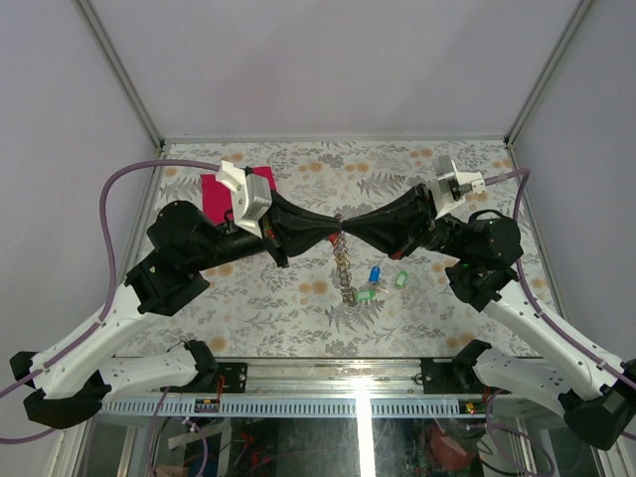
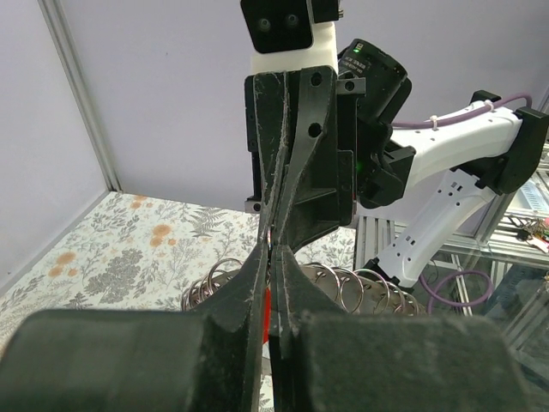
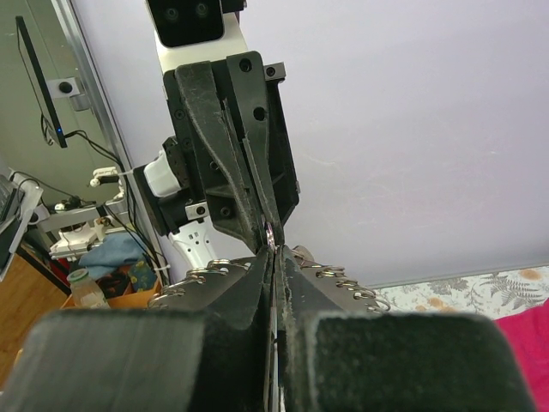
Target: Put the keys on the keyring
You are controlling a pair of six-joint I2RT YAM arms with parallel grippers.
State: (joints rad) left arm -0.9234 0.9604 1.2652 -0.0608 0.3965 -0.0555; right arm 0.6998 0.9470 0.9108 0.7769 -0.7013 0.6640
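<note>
My two grippers meet tip to tip above the middle of the table. The left gripper point(image 1: 329, 236) point(image 2: 273, 251) is shut, and a red key point(image 2: 268, 316) shows as a strip between its fingers. My right gripper point(image 1: 347, 232) point(image 3: 273, 249) is shut on the keyring point(image 1: 344, 270), whose grey coiled loops spread to both sides of its fingers point(image 3: 199, 277) and hang down toward the table. The same loops show behind the left fingers point(image 2: 360, 288). A blue key point(image 1: 375, 274) and two green keys point(image 1: 401, 279) point(image 1: 365, 294) lie on the floral cloth just right of the ring's lower end.
A magenta cloth square point(image 1: 215, 189) lies at the back left, partly under the left arm. Grey walls close in the back and both sides. A metal rail point(image 1: 328, 402) runs along the near edge between the arm bases.
</note>
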